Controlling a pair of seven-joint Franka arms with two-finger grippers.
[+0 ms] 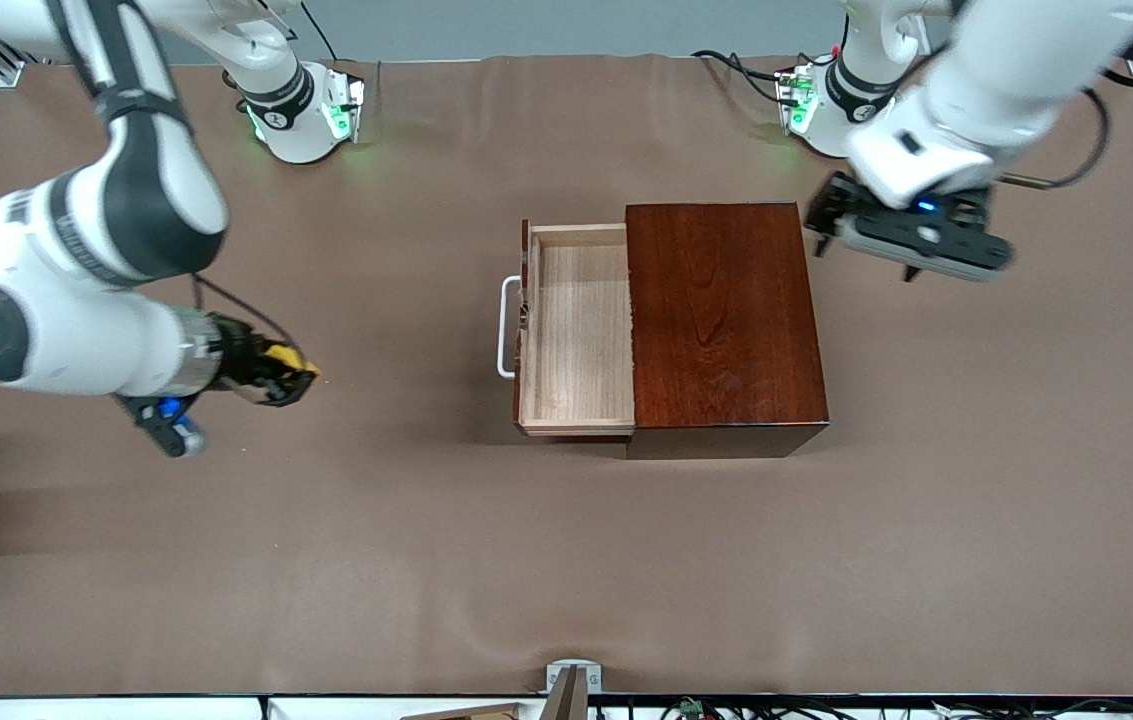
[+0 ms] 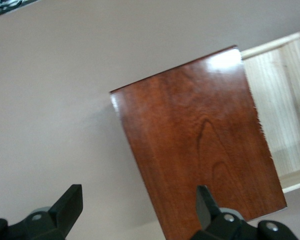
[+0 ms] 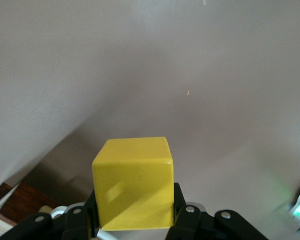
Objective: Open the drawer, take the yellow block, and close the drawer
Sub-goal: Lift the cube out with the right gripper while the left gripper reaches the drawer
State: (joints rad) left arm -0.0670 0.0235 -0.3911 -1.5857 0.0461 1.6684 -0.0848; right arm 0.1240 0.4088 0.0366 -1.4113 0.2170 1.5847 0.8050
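With the drawer (image 1: pixel 578 330) pulled out of the wooden box (image 1: pixel 721 315), my right gripper (image 1: pixel 291 378) hangs over the table (image 1: pixel 426 560) toward my right arm's end, clamped on the yellow block (image 3: pixel 134 182). My left gripper (image 2: pixel 140 210) waits over the box's edge, fingers (image 2: pixel 70 200) apart.

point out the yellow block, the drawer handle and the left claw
yellow block (image 3: pixel 133 182), right wrist view, front face
drawer handle (image 1: pixel 503 328), front view, white bar
left claw (image 2: pixel 140 210), left wrist view, midway between fingertips
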